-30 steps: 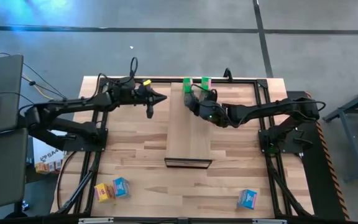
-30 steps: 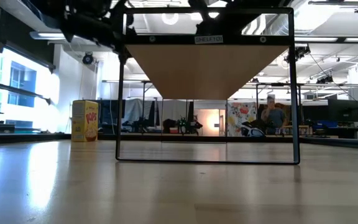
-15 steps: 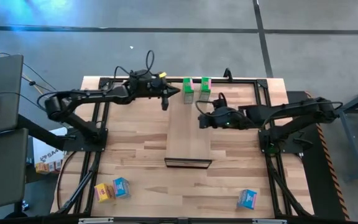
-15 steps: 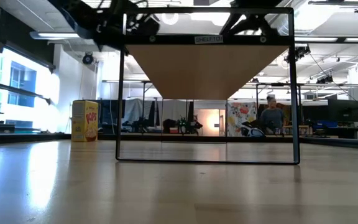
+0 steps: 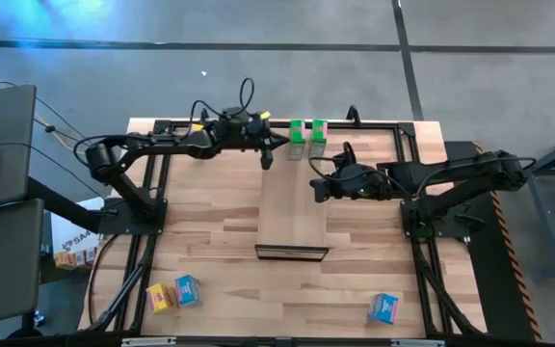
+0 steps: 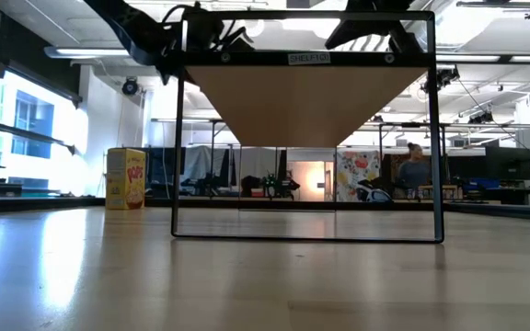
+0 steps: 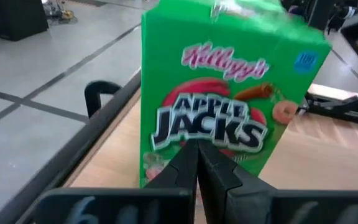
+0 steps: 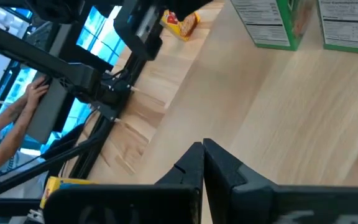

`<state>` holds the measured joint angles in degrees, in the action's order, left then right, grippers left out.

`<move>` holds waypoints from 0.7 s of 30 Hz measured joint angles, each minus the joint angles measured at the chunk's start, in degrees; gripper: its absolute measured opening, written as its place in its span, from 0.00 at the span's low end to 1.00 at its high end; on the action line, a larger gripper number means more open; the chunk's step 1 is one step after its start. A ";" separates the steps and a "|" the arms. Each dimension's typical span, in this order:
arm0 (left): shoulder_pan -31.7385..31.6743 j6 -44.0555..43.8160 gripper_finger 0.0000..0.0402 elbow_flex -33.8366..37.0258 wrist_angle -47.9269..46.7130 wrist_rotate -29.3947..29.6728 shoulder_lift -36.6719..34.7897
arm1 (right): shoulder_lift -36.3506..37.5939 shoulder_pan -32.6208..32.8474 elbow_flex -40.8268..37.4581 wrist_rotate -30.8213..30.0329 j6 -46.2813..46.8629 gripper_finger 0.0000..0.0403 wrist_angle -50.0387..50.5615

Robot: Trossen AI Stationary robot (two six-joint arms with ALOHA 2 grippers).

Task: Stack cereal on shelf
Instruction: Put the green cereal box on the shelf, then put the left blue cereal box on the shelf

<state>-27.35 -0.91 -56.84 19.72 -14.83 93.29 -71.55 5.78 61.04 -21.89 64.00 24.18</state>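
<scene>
Two green cereal boxes [image 5: 297, 138] [image 5: 317, 138] stand upright side by side at the far end of the pale shelf panel [image 5: 292, 207]. My left gripper [image 5: 267, 157] is shut and points at the left green box; in the left wrist view its tips [image 7: 197, 158] lie before that box's printed front [image 7: 229, 106]. From above no clear gap shows between them. My right gripper [image 5: 317, 190] is shut and hovers over the shelf's right side, nearer than the boxes [image 8: 272, 25]. A yellow box [image 6: 125, 179] stands on the table below.
A yellow box [image 5: 162, 297] and a blue box [image 5: 188, 289] lie near the table's near left corner, and another blue box [image 5: 383, 308] near the right. The shelf's dark frame [image 6: 306, 234] stands on the table. A person [image 8: 17, 124] is beyond the table.
My left gripper has swung toward the table's right, closing on the left green box. My right gripper has drawn back from the green boxes toward the near edge and the right, and now hovers over the shelf. The left green box has been pushed a little toward the right one, which stands where it was set.
</scene>
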 joint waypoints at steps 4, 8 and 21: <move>-0.02 -0.10 0.00 0.00 -0.04 0.02 0.18 | 0.00 0.00 0.00 1.01 -1.11 0.00 -0.06; -0.65 0.02 0.00 0.07 -2.70 0.00 -1.93 | 0.85 0.00 0.00 2.40 -3.96 0.00 0.21; 3.42 -5.59 0.00 3.46 -21.21 0.57 -24.88 | 14.52 3.15 0.00 4.89 -10.27 0.00 14.93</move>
<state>-23.93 -6.50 -53.37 -1.49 -14.26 68.41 -57.03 8.93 61.04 -17.01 53.73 39.11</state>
